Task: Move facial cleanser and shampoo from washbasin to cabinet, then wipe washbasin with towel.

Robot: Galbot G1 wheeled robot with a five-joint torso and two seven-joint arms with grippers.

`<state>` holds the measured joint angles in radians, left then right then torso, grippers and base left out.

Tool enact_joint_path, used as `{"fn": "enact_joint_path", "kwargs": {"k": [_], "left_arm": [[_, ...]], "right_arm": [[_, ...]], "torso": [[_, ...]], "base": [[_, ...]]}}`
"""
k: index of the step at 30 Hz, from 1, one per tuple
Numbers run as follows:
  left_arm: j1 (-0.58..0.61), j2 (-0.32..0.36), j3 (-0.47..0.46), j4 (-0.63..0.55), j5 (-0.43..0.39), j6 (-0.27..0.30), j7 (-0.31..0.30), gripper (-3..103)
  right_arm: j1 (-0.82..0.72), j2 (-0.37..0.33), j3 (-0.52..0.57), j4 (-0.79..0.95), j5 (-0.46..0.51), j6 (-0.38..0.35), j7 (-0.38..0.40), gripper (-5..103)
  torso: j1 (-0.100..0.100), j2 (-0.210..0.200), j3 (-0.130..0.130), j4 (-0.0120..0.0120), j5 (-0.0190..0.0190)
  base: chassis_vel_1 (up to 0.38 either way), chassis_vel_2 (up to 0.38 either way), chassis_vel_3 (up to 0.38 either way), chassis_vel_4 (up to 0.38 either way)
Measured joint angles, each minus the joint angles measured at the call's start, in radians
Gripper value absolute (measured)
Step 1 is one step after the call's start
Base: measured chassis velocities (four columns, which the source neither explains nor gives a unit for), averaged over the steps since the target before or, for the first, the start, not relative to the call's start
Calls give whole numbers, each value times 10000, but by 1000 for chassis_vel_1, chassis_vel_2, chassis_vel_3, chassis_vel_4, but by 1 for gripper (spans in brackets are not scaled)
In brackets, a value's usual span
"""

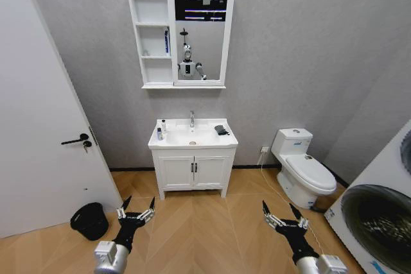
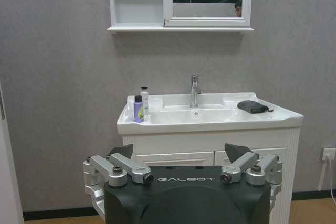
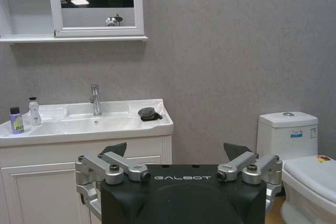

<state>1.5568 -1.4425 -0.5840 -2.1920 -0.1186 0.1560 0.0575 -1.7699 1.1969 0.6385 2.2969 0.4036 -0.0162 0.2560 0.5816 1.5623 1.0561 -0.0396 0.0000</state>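
White toilet (image 1: 302,168), white door (image 1: 38,126), black bin (image 1: 90,220), washing machine (image 1: 379,216), wood floor (image 1: 205,229)

1. The left gripper (image 2: 181,156) has silver metal finger links ending in black pointed tips.
2. Dark screws sit at its knuckles.
3. Behind them, a black housing reads "GALBOT".
4. The right gripper (image 3: 176,153) looks identical.

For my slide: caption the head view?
Both end effectors open, low before washbasin holding two bottles and towel.

Both my arms reach forward and low in front of me, side by side and well apart, left gripper (image 1: 135,209) and right gripper (image 1: 282,213) each with fingers spread wide, holding nothing.
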Motion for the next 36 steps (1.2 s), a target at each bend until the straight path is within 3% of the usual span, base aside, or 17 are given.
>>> {"fn": "enact_joint_path", "kwargs": {"k": [19,22,23,36], "left_arm": [[-412,55,-12,621,-26,-114,-86,99],[-401,59,4,620,-28,-115,-111,99],[-396,53,16,620,-26,-118,-111,99],[-262,1,168,569,132,-150,-109,99]], "right_arm": [[35,-13,-129,-149,-104,110,-28,100],[12,-1,-131,-136,-119,139,-35,100],[-12,2,-132,-119,-135,168,-38,100],[1,51,-224,-171,-260,271,-57,100]], "torso": [[8,-3,2,-2,-4],[4,-2,2,7,4],[4,-2,1,-1,-8],[2,-1,0,0,2]], "base": [[-182,182,179,-190],[-226,241,226,-230],[-236,214,212,-233],[-232,217,227,-228]]}}
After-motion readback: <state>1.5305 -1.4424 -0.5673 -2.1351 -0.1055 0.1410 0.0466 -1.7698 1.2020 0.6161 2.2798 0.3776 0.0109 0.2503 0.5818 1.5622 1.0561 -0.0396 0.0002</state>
